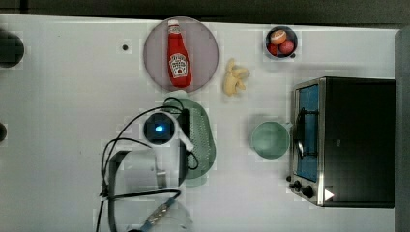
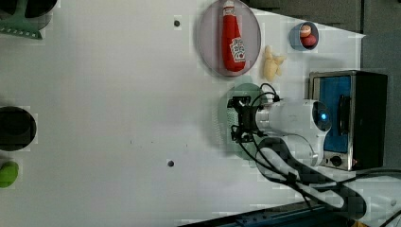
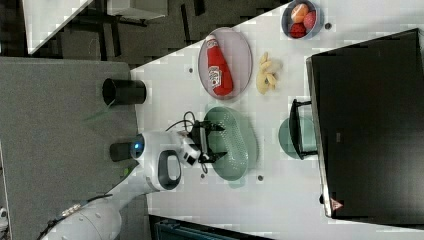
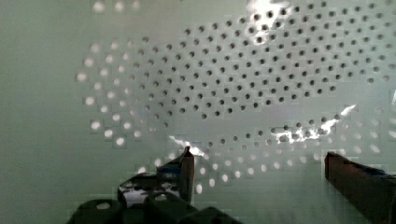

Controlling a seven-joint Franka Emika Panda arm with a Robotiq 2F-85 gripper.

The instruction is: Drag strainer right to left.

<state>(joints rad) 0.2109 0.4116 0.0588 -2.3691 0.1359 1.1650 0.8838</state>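
Wide-open end effector point(image 4: 259, 163) over strainer point(image 4: 196, 84)

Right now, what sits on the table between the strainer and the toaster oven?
The cup, shown in the top view. It stands apart from the strainer with bare table between, and close against the oven door.
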